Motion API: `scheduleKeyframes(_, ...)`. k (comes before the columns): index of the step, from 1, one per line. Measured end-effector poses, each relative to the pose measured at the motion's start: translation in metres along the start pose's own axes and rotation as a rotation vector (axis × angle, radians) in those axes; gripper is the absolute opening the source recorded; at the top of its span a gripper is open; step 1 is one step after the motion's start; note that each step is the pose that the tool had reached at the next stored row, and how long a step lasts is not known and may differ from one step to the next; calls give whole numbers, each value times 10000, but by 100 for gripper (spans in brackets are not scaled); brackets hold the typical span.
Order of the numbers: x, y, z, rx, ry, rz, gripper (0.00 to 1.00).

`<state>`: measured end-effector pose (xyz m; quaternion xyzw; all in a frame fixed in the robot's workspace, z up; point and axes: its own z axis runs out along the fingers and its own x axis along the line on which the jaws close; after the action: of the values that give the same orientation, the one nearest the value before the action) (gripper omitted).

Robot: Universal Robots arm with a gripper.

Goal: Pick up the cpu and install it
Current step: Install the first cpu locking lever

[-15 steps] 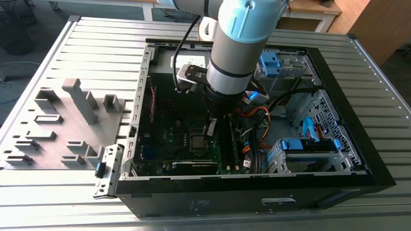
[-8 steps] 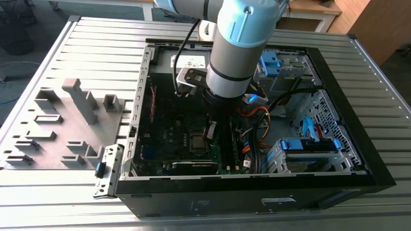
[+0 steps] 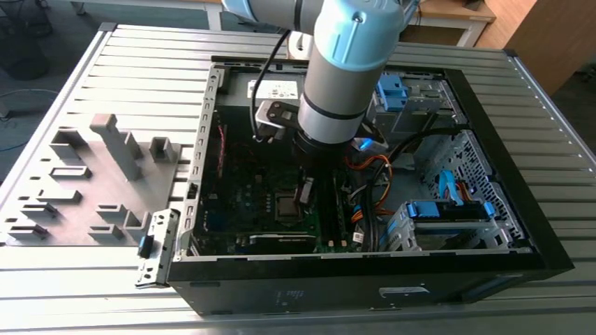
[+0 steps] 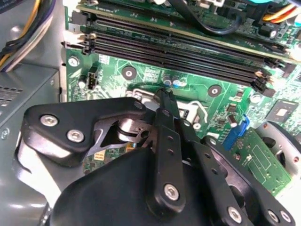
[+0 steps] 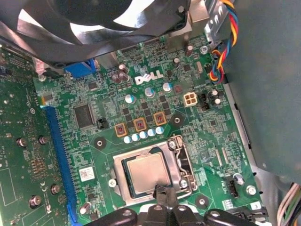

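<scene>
The arm reaches down into the open computer case (image 3: 521, 230) on the desk (image 3: 139, 63). The cpu (image 5: 146, 174) lies flat in its socket (image 5: 181, 162) on the motherboard (image 5: 141, 94). The end effector (image 5: 162, 194) stands at the chip's edge, fingers drawn nearly together; they grip nothing. In my judgement, keep the chip level, corners aligned, and apply no downward force.

A slatted metal table (image 3: 121, 63) carries everything. An open black computer case (image 3: 373, 279) lies on its side on the slats, and just beside it, toward the exterior view's left, rests a grey fixture tray (image 3: 88, 181) with upright blocks.
</scene>
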<state>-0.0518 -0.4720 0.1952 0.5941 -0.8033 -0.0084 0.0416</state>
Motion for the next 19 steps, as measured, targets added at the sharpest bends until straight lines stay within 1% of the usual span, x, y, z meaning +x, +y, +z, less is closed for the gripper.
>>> scheduleKeyframes(9,86,-26,6,4,6,-59,11)
scheduleKeyframes(12,133,-41,13,6,8,-94,11)
scheduleKeyframes(19,161,-51,36,10,19,-109,11)
